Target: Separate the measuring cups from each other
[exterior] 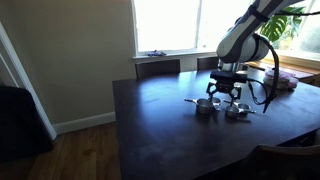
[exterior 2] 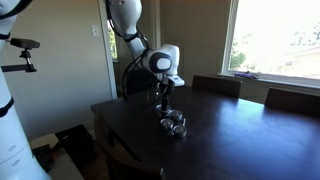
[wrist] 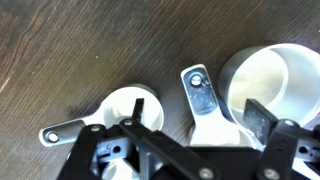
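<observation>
Right now the gripper (wrist: 200,135) is spread wide and pinching nothing, its 2 black fingers (wrist: 141,126) straddling the measuring cups (exterior: 204,105) from just above. Wrist view shows 3 shiny cups close together on the dark wooden table (exterior: 150,115): a small cup (wrist: 122,105) with its handle toward the lower left, a middle cup (wrist: 212,128) with its handle pointing up, and a large cup (wrist: 268,72) at the right. In both exterior views the cluster sits under the arm (exterior 2: 128,25), with a window (exterior: 170,25) behind.
</observation>
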`<state>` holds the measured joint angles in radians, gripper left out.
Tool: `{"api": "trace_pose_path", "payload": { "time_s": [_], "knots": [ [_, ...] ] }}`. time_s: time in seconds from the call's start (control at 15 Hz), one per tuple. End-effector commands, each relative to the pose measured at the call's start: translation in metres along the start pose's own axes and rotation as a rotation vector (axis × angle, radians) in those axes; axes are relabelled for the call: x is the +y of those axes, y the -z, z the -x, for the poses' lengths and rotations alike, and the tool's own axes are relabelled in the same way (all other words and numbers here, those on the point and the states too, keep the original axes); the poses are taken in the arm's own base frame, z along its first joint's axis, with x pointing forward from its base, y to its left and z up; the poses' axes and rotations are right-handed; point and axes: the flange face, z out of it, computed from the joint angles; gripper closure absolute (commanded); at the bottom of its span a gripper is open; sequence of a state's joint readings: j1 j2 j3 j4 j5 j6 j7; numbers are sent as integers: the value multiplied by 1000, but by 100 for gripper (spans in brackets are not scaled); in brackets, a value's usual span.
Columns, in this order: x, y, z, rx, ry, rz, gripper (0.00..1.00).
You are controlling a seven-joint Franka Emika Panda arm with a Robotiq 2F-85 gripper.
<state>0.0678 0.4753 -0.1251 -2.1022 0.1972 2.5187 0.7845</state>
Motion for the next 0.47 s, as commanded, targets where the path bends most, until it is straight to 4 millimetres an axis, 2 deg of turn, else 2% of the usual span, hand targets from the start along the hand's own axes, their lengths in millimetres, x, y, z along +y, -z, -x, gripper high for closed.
{"api": "trace_pose_path", "payload": {
  "time_s": [0.0, 0.27, 0.33, 0.4],
  "knots": [
    [11, 29, 19, -8, 51, -30, 0],
    [12, 48, 32, -27, 90, -64, 0],
    [-2, 32, 19, -2, 75, -46, 0],
    [-2, 36, 22, -3, 82, -52, 0]
  ]
}}
